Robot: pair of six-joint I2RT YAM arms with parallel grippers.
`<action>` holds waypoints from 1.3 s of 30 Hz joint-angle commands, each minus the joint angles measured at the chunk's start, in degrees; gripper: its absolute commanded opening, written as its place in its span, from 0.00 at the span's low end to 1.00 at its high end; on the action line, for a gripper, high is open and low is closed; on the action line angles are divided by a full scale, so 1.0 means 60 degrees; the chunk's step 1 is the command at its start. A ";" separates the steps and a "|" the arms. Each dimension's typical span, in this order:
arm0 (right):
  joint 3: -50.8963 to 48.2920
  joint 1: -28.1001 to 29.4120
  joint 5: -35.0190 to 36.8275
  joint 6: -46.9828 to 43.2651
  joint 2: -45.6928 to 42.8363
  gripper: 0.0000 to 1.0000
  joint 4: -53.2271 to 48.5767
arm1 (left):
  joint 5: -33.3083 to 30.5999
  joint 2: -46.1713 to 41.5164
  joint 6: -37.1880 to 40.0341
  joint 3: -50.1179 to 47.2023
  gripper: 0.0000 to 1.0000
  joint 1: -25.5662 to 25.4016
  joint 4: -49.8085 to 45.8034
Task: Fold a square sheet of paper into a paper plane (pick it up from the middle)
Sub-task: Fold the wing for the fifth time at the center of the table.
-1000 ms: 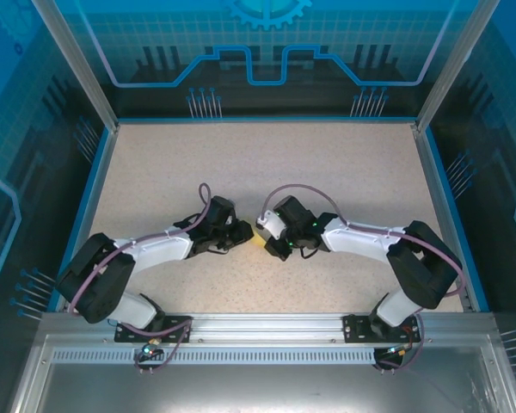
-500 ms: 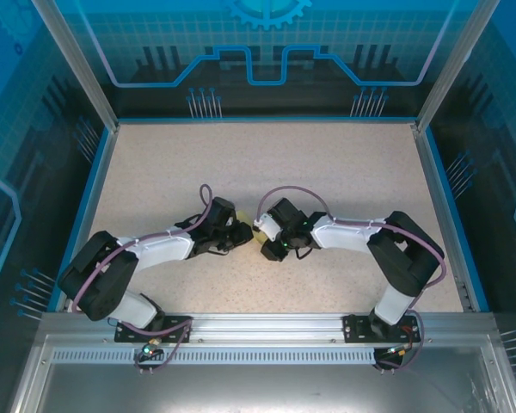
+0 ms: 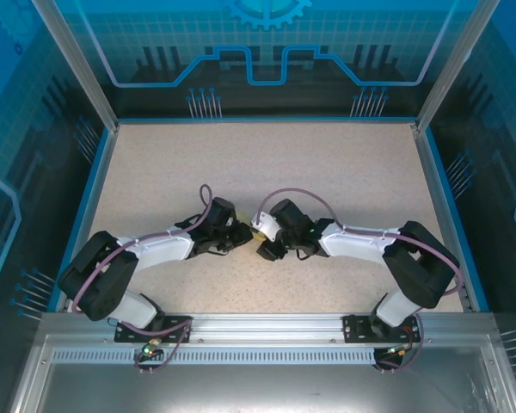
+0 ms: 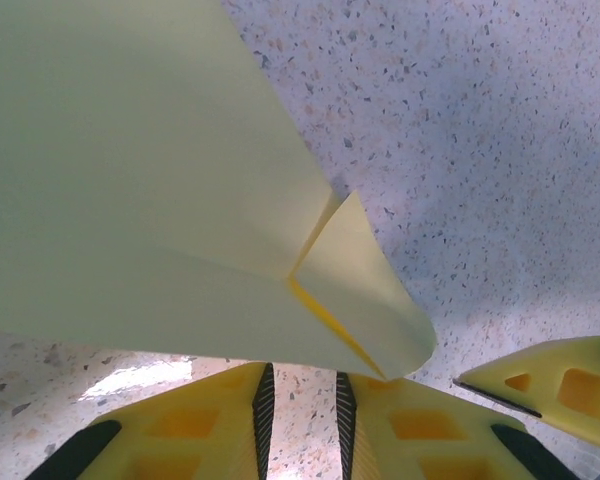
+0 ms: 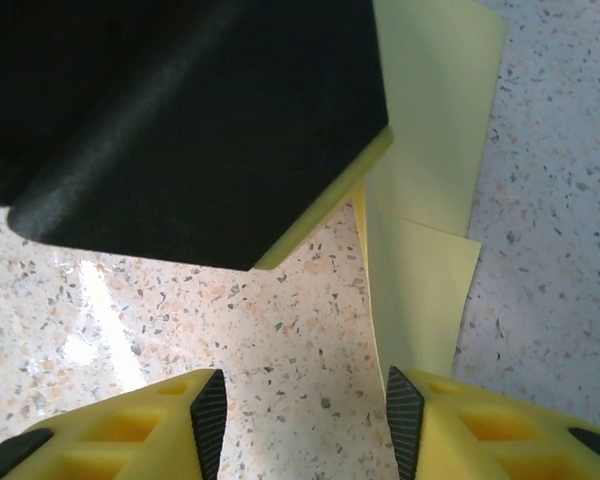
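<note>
Right jaws newly spread, left jaws almost together (slim gap), creased pale-yellow sheet [image 4: 130, 170] between.

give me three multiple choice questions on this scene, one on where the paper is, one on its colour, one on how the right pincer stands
1. Where is the sheet of paper?
A) on the table, between the left pincer and the right pincer
B) at the table's far left corner
C) held high in the air

2. What colour is the sheet?
A) white
B) yellow
C) blue

3. How does the right pincer stand?
A) shut on the sheet
B) shut on nothing
C) open

Key:
1 A, both wrist views show it on the speckled top close to each pincer.
2 B, it is pale yellow in both wrist views.
3 C, its fingers stand wide apart with bare table between them.
</note>
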 commanded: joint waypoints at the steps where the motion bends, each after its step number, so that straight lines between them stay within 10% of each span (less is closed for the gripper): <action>1: -0.0093 0.0120 0.0216 -0.0832 0.0298 0.51 0.0907 | -0.0164 0.0065 0.0022 0.0224 0.26 -0.0005 -0.0227; 10: 0.0296 0.0118 0.0207 -0.1189 0.1185 0.48 0.1188 | -0.0164 0.0015 0.0052 0.0310 0.26 0.0000 -0.0321; 23: 0.0325 0.0016 -0.0263 -0.0911 0.1539 0.14 0.1642 | -0.0215 -0.0125 0.0066 0.0271 0.25 -0.0011 -0.0438; 39: 0.0537 -0.1026 -0.3985 0.1114 0.1738 0.00 0.0938 | -0.0397 -0.0557 0.0111 -0.0108 0.25 -0.0012 -0.0351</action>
